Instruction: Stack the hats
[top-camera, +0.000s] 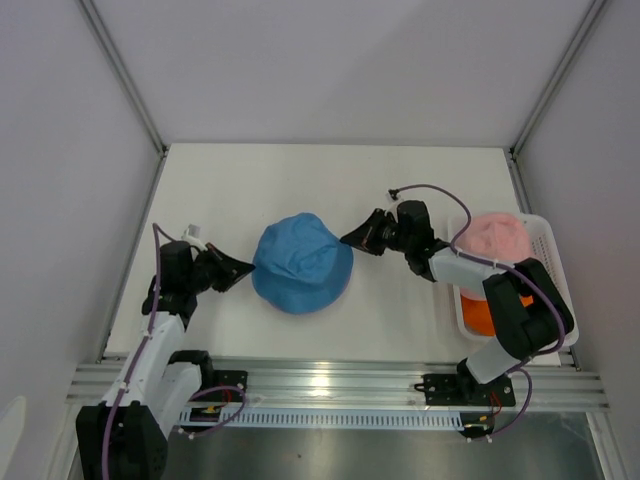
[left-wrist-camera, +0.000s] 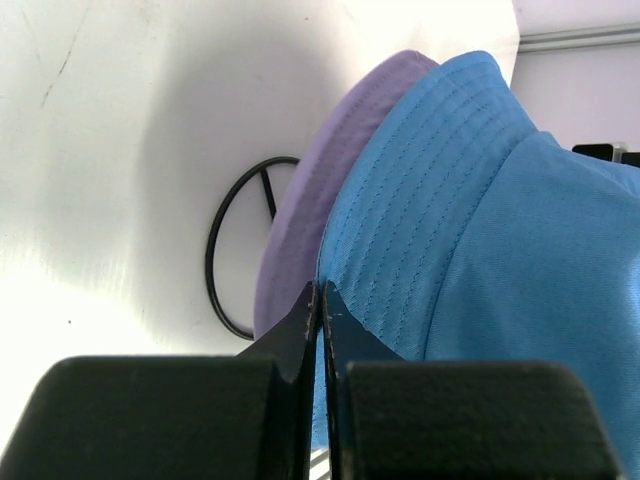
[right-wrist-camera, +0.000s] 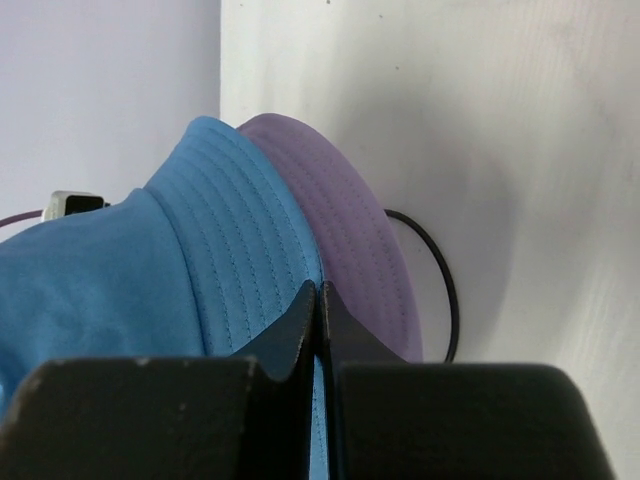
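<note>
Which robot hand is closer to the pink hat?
Right. The right gripper pinches the blue hat on the brim side facing the pink hat; the left gripper pinches its opposite side, farther away.

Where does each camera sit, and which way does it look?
Top external: above and behind the bases, looking down on the table; both arms flank the blue hat.
Left wrist: on the left arm, looking past the left claw at the hat's brim.
Right wrist: on the right arm, looking past the right claw at the opposite brim.
Shared: both wrist views show the purple underside of the blue hat.
</note>
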